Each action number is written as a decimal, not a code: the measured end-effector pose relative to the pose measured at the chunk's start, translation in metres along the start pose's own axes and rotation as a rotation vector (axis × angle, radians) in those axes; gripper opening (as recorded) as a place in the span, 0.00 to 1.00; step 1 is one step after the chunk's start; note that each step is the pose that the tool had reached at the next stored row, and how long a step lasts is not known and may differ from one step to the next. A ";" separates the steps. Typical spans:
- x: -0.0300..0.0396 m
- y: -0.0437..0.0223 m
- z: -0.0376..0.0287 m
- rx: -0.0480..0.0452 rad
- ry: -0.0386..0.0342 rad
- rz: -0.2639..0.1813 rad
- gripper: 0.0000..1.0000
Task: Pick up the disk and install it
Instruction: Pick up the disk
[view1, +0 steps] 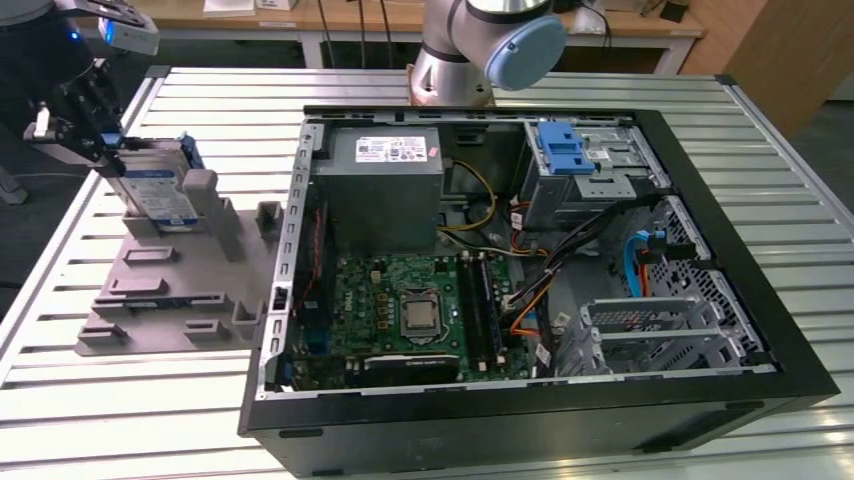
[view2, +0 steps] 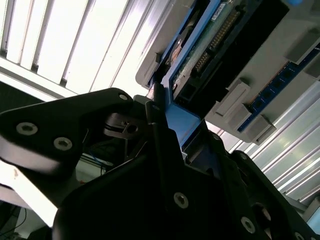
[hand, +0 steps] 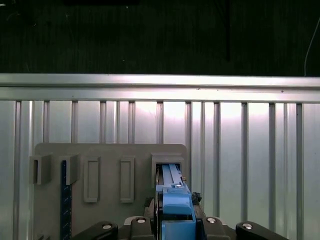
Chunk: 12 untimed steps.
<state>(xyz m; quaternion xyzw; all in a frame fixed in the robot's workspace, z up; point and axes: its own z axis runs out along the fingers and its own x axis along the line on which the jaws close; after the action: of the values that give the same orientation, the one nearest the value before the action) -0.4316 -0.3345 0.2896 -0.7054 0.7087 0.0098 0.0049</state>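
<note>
I see the disk (view1: 158, 192) standing on edge, upright in a slot of the grey holder (view1: 174, 290), just under my gripper (view1: 100, 150). It is a flat silver drive with a white-and-blue label, framed by a blue plastic carrier. In both wrist views the carrier's blue end sits between the gripper's fingers (view2: 159, 131), which lie against it. The second wrist view shows the drive's circuit-board face.

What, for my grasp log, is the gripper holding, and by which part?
The gripper grips the disk by its blue bracket, upper end; it stands in the grey fixture.
</note>
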 end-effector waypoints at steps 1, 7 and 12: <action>0.0000 0.0000 0.0000 0.0000 0.0000 0.000 0.36; 0.0000 0.0000 -0.0001 0.0001 0.0000 0.000 0.36; -0.0001 0.0000 -0.0032 0.0002 0.0005 0.000 0.36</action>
<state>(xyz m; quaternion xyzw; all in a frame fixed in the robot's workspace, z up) -0.4315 -0.3345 0.2929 -0.7055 0.7086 0.0096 0.0047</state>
